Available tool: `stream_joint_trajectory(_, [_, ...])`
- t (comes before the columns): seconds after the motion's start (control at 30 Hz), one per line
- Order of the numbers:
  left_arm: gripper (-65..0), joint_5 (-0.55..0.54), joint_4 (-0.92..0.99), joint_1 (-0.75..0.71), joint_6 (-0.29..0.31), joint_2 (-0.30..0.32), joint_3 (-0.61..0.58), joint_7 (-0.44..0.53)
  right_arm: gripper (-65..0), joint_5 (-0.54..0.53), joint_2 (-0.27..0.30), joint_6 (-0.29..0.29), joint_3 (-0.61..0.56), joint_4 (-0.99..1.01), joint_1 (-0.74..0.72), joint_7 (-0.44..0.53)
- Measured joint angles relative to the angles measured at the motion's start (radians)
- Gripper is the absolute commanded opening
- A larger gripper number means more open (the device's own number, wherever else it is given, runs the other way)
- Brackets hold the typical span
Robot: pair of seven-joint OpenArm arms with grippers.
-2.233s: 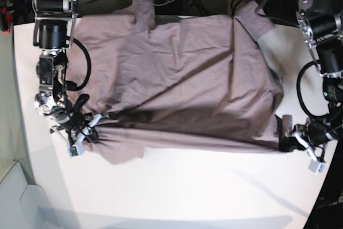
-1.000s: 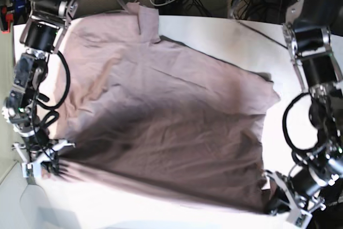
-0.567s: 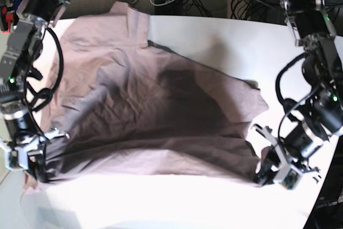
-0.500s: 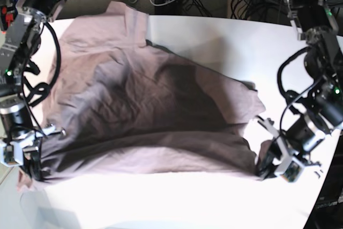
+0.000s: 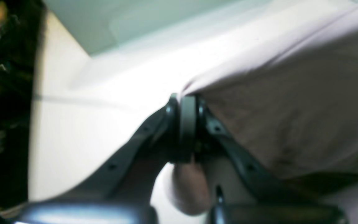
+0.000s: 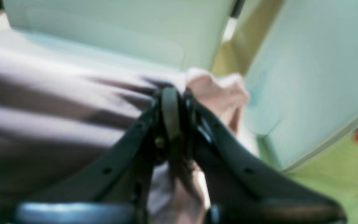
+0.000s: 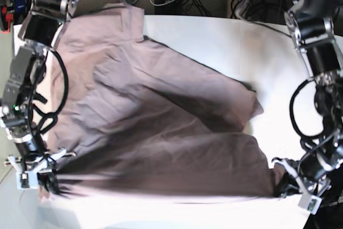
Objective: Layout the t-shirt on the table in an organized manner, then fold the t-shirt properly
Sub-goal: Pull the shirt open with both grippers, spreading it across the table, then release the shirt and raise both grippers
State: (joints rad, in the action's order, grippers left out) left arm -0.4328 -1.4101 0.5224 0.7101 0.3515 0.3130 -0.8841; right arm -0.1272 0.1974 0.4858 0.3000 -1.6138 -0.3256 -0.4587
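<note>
T-shirt [image 7: 155, 127] is spread over the table [image 7: 214, 41], covering most of it (wrinkly, one sleeve past the far edge). Left gripper [image 7: 286, 186] and right gripper [image 7: 43, 178] are each clamped on a near corner of its hem.

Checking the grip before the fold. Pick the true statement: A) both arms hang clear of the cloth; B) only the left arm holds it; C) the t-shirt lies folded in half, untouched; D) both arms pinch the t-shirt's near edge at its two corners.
D: the left gripper and right gripper are each closed on a corner of the t-shirt, stretched over the table.
</note>
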Motion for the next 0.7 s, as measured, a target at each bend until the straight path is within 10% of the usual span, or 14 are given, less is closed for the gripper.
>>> stream_joint_trajectory(0.37, [-58.6, 0.007, 0.650, 0.272, -0.009, -0.026, -0.272, 0.297, -65.0, 0.014, 0.048, -0.011, -0.016, 0.438, -0.178, -0.004])
stream_joint_trajectory(0.7, [0.0, 0.004, 0.772, 0.304, -0.011, -0.013, -0.270, 0.410, -35.3, 0.018, 0.097, -0.013, -0.020, 0.550, -0.225, -0.080])
